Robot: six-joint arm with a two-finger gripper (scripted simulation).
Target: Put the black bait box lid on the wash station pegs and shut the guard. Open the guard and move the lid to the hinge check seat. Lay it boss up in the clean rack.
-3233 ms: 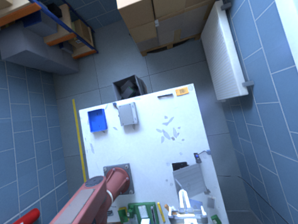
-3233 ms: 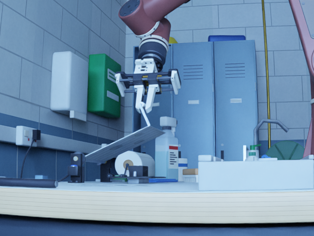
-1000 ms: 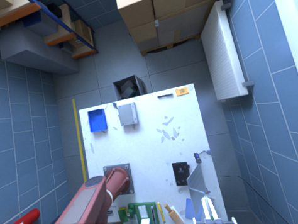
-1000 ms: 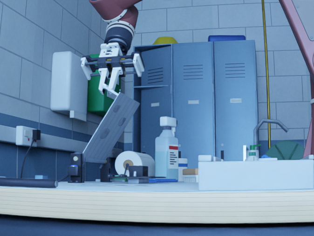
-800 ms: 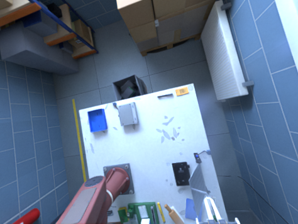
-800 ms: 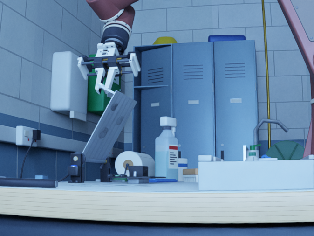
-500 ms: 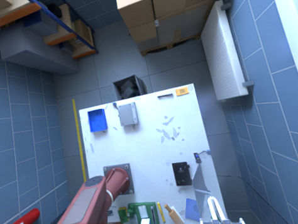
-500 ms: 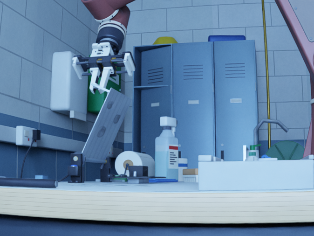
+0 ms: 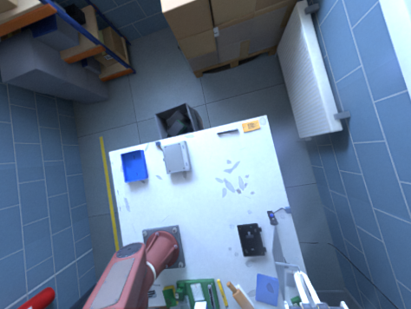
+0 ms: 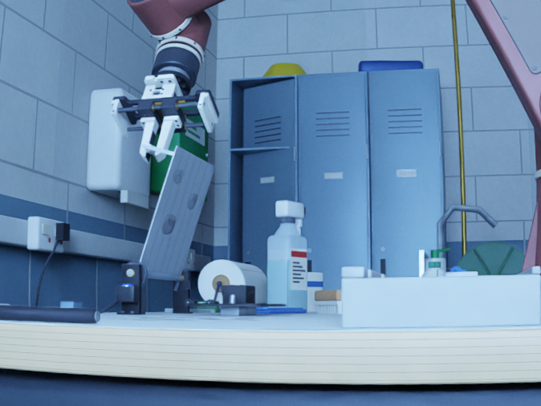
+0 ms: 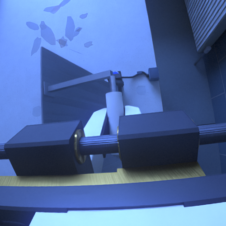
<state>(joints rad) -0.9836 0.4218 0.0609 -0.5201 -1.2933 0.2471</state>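
The grey guard [image 10: 177, 214] stands swung up on its hinge beside the black bait box lid [image 9: 251, 239], which sits on the wash station on the table's right side. My gripper [image 10: 153, 154] grips the guard's handle [image 11: 114, 106] at the panel's top edge. The panel leans steeply, hinged low by a small black post [image 10: 130, 286] with a blue light. In the side camera the guard shows edge-on [image 9: 277, 243] right of the lid. The blue clean rack [image 9: 135, 165] sits at the table's far left. A grey plate fixture [image 9: 176, 157] lies beside it.
The table's right edge runs close beside the guard hinge. A paper roll [image 10: 230, 279], a bottle [image 10: 287, 260] and a white tray [image 10: 439, 299] stand along the table. Tools and a blue pad [image 9: 267, 288] lie near the arm's base [image 9: 162, 249]. Scraps [image 9: 234, 180] dot the table's middle.
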